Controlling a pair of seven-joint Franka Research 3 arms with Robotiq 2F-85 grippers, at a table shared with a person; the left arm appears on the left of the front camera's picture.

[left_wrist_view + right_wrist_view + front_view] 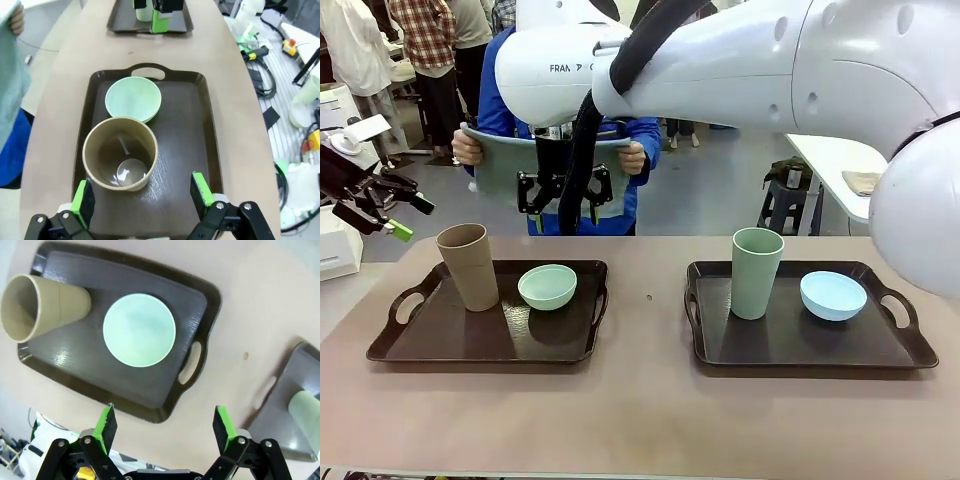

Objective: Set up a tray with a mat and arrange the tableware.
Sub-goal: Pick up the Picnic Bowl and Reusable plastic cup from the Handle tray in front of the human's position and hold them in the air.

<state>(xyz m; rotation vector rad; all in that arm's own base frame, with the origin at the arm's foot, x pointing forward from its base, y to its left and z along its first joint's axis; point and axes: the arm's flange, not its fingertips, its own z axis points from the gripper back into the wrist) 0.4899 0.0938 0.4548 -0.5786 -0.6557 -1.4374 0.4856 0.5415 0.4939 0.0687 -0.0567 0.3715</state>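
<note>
Left gripper [141,194]: jaws wide, empty, raised off the left end of the dark brown plastic tray [430,345] holding a tall tan plastic cup [468,266] and a mint green round bowl [547,286]. Right gripper [563,195]: wide, empty, above that tray's far edge. Far side: a person holds up a grey-green mat [505,170]. Right tray [790,345]: sage green cup [756,272], light blue bowl [833,295]. Mat not yet laid. My guess: clear a tray first.
</note>
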